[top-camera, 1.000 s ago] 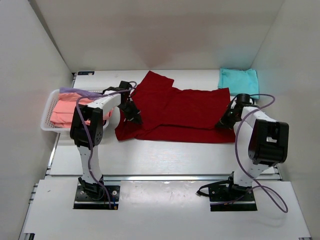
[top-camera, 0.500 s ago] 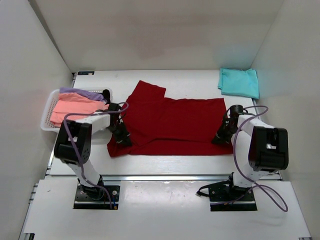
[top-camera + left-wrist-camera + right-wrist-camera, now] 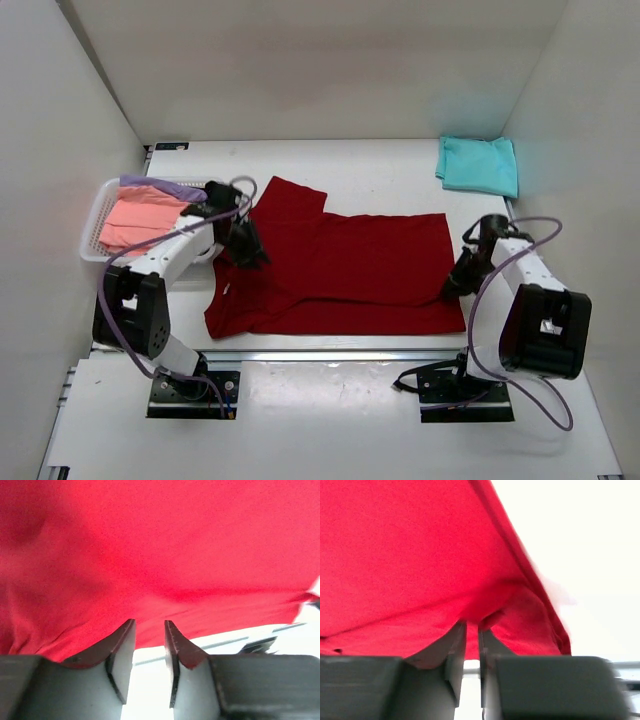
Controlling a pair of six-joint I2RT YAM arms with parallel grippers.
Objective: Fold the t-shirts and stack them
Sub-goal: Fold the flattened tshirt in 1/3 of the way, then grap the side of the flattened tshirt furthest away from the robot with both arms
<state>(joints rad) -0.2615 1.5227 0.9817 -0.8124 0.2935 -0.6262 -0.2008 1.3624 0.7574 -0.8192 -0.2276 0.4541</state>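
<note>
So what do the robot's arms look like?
The left arm and right arm are white with chunky black joints. Purple cables loop along them. The left gripper and right gripper each have two dark grey wedge-shaped fingers.

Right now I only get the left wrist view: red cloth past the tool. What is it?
Observer: A red t-shirt, partly folded on the table.
Operator: Is it the only shirt?
Observer: No. A teal one lies folded at the table's far right corner.
Operator: Any more?
Observer: A pink one and a lavender one lie in a white basket on the left.
</note>
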